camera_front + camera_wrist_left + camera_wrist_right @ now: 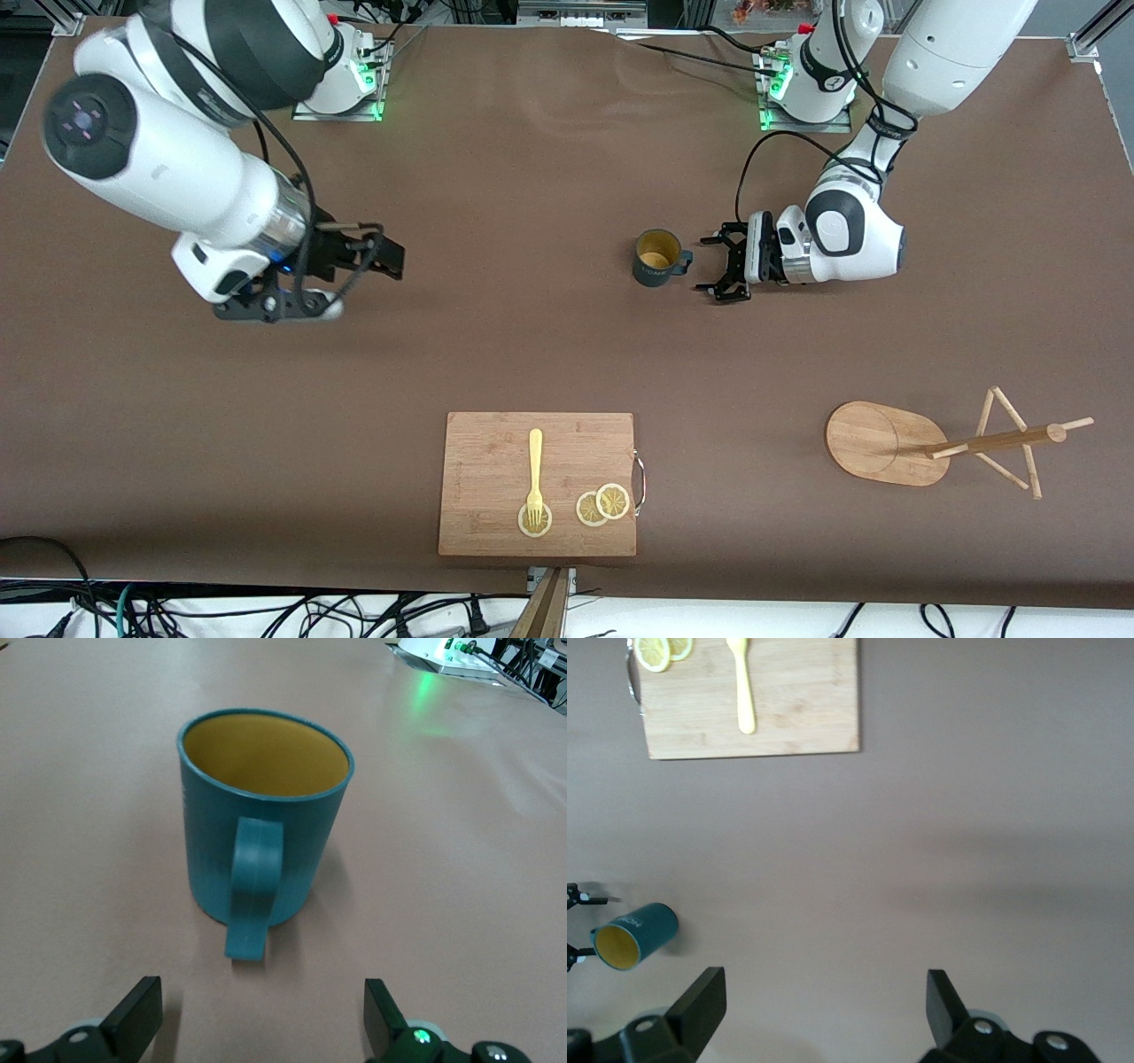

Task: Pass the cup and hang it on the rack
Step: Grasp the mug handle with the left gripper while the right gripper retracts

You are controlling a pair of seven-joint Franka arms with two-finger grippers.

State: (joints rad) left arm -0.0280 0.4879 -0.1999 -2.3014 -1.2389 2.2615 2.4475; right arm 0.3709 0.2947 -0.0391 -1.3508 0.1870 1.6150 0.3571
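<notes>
The cup [657, 258], dark teal with a mustard-yellow inside, stands upright on the brown table near its middle. Its handle points at my left gripper [714, 263], which is open and empty, low over the table just beside the handle. In the left wrist view the cup [266, 824] sits ahead of the open left gripper [262, 1020], apart from both fingers. My right gripper [386, 254] is open and empty over bare table toward the right arm's end. The right wrist view shows the open right gripper [824, 1010] and the cup [634, 935] farther off. The rack [886, 441] rests on its oval base, nearer the front camera, toward the left arm's end.
A wooden cutting board [496, 461] lies near the table's front edge, with a yellow fork [534, 474] and lemon slices [602, 505] on it. It also shows in the right wrist view [797, 709]. Bare table lies between the cup and the rack.
</notes>
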